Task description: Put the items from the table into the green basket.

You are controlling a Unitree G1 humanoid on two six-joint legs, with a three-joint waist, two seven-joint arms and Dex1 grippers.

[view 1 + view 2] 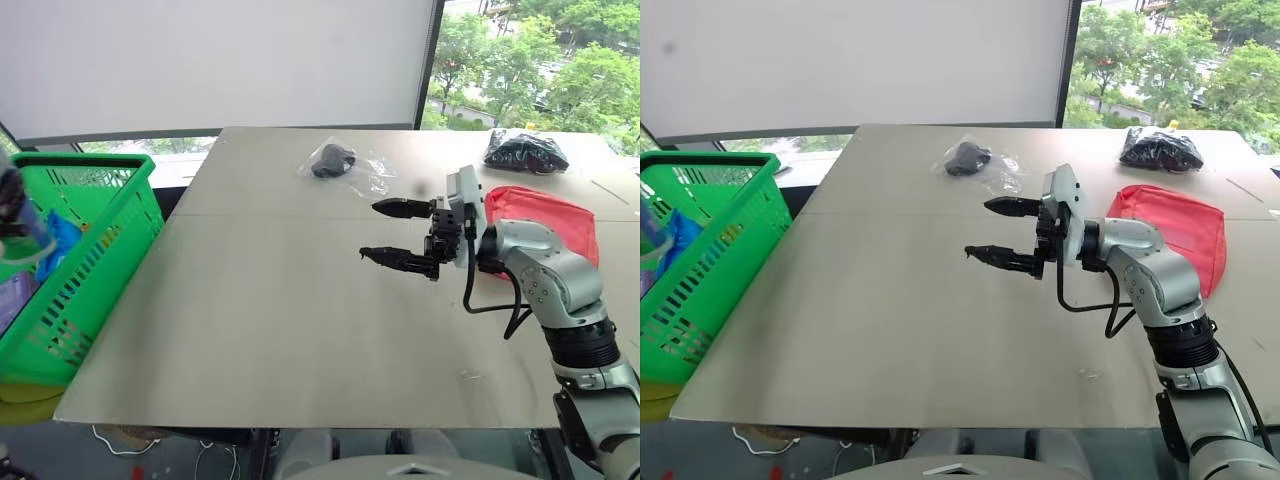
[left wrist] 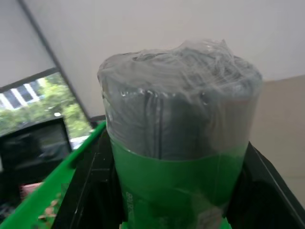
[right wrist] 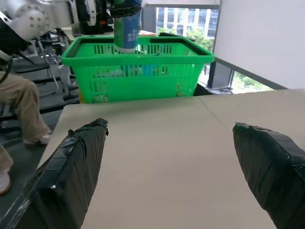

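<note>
My left gripper [image 2: 178, 191] is shut on a plastic-wrapped cylindrical tube [image 2: 181, 119], its black fingers [image 2: 93, 186] pressing both sides. The right wrist view shows that tube [image 3: 127, 28] hanging upright over the green basket [image 3: 138, 71]. The basket [image 1: 95, 235] stands off the table's left edge with a blue item [image 1: 60, 240] inside. My right gripper [image 1: 368, 230] hovers open and empty over the middle of the table [image 1: 260, 320], pointing left. Behind it lie a clear bag with a black object [image 1: 335, 160], a flat red pouch [image 1: 545, 215] and a black crinkly bag [image 1: 525, 150].
A seam [image 1: 280, 216] crosses the tabletop. A window runs along the far side. In the right wrist view a person's leg in beige trousers [image 3: 19, 105] shows beside the basket, near some stands.
</note>
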